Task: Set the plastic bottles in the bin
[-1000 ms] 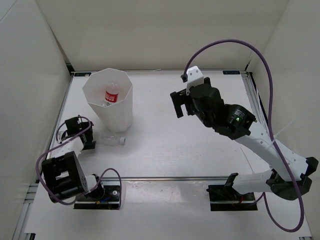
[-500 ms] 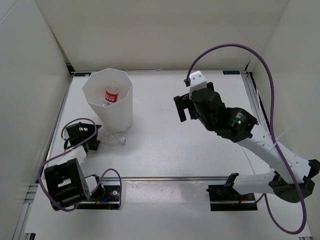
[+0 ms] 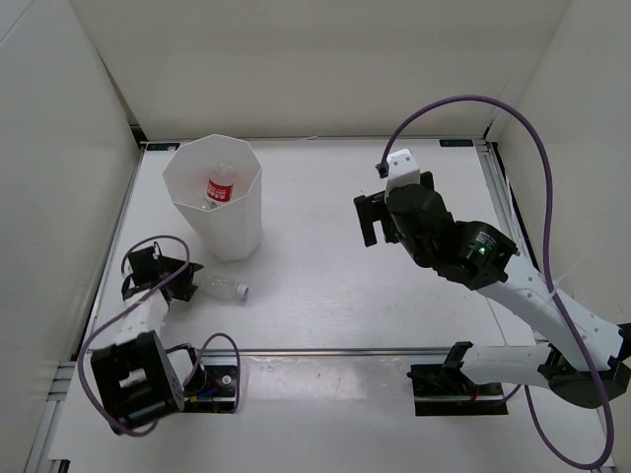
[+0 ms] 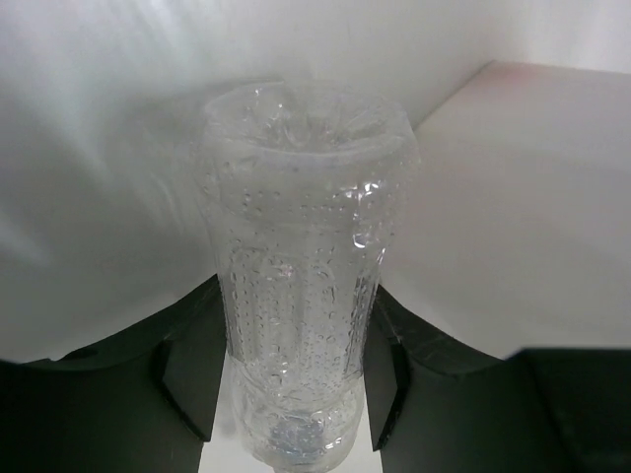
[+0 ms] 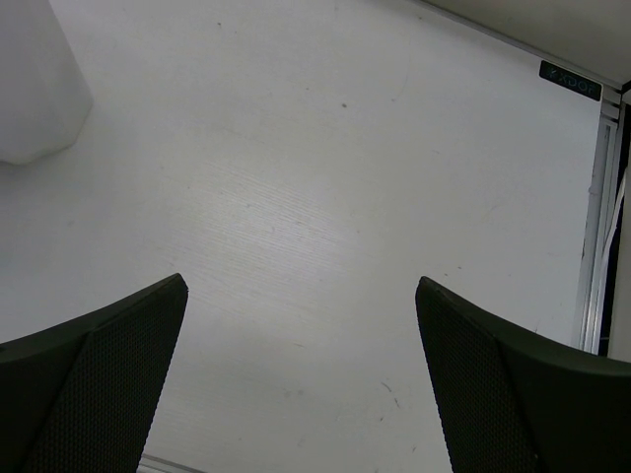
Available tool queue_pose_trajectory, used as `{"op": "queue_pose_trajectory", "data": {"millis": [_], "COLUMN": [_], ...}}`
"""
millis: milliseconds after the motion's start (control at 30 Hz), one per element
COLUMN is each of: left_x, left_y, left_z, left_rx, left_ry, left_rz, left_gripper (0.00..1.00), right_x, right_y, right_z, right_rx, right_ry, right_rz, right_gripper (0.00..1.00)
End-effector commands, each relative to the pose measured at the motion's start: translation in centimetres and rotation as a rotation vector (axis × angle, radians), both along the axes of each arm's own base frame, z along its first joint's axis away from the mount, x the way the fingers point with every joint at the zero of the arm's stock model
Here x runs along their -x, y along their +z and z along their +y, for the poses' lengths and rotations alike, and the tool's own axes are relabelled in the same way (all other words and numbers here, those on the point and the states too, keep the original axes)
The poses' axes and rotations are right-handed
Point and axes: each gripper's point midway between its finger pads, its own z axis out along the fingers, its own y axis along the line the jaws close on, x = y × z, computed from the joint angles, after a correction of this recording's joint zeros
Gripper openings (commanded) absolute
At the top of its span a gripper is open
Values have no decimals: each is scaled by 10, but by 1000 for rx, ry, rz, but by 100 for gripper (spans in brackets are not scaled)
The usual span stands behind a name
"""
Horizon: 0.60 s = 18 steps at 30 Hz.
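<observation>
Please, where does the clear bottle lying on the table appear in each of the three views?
Top view: the clear bottle lies lower left, near the white bin, at the left gripper.
Left wrist view: centre, between the fingers.
Right wrist view: not in it.
Shared landmark: the white bin, top left in the right wrist view.

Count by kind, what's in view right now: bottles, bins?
Tall white faceted plastic bin: 1
Small clear plastic bottles: 2 (red-labelled bottle inside the bin, unlabelled bottle gripped by the left gripper)
Total: 3. Anything deeper in the bin is hidden.
</observation>
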Motion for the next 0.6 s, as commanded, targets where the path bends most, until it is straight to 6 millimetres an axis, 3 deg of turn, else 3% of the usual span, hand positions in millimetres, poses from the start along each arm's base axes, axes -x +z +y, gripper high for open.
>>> {"op": "queue_pose_trajectory", "data": {"millis": [0,33,133,167,233,267,333,367,500,567], "left_x": [33,28,48,45,50,43,38,33,6,-12], "left_y": [8,32,71,103,135,181,232,279,393,421], "left_z": [-2,-2,0,0,-4,2,2,10,27,28], "left_rx": [-37,-62,-170,-204,-244,-303,-394,-459,-657,-736], "left_ry": [-4,-9,-19,-21,-47,-31,-53,-24,-4,-27], "left_rz": [69,-19,-12,-64,-113,-221,-335,-418,-624,-671], "left_gripper": [40,40,39,37,37,37,37,37,37,37], "right_x": [0,-1,-4,-5,-6,-7,-7,-7,-7,-6], "right_y": [8,4,6,3,6,3,4,7,-4,-10], "right_z": [-5,-1,3,6,12,15,20,20,23,25], "right_rx": [-31,-23,-22,-10,-30,-32,-48,-68,-73,-74], "right_ry": [-23,-14,-14,-14,-2,-8,0,-6,-22,-17], "right_rz": [-24,-13,-12,-4,2,11,21,20,46,62], "right_gripper": [100,100,100,100,100,100,100,100,100,100]}}
